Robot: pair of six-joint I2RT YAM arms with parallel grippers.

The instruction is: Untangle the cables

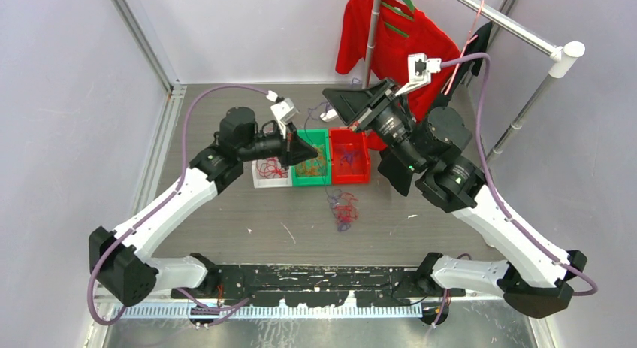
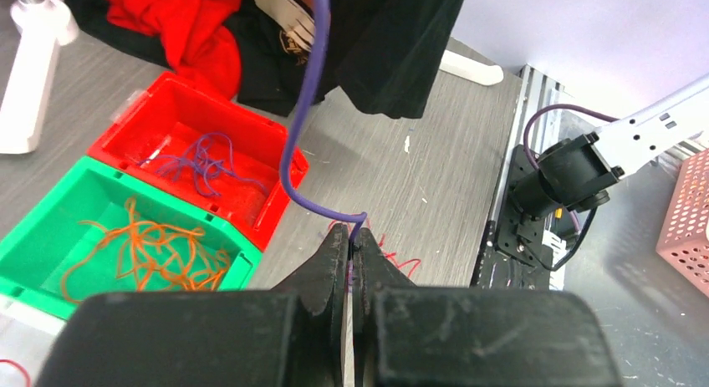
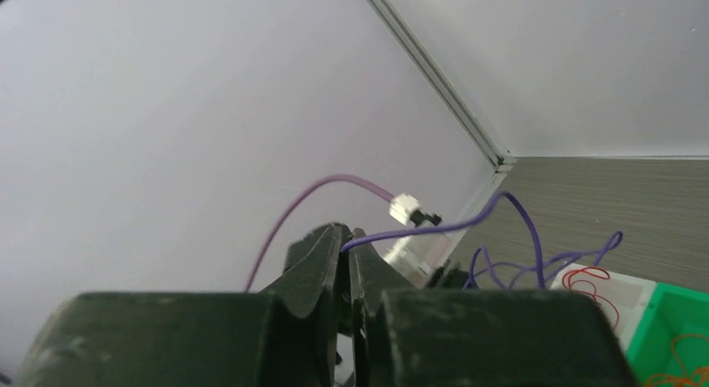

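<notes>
- Many thin cables (image 1: 344, 210) lie in a loose red-and-purple heap on the table (image 1: 315, 243), just in front of the red bin (image 1: 350, 178); others sorted by colour into the red bin, the green bin (image 1: 312, 181) and the white bin (image 1: 270, 185).
- One purple cable (image 2: 293, 136) pinched in two places: left gripper (image 2: 351, 252) clenched on it low over the table, right gripper (image 3: 344, 252) starting to open on it, apparently raised above the bins.
- Cannot tell whether it is fully clear of the heap.
- Probably weighs next to nothing; flops and curls into loops, so more likely to snag on neighbours than slide free.
- Looks smooth and thin enough to slip through shut tips unless nipped squarely.
- Best taken near an end or on a free-standing loop, away from crossings.
- Better drawn out slowly, watching the slack.
</notes>
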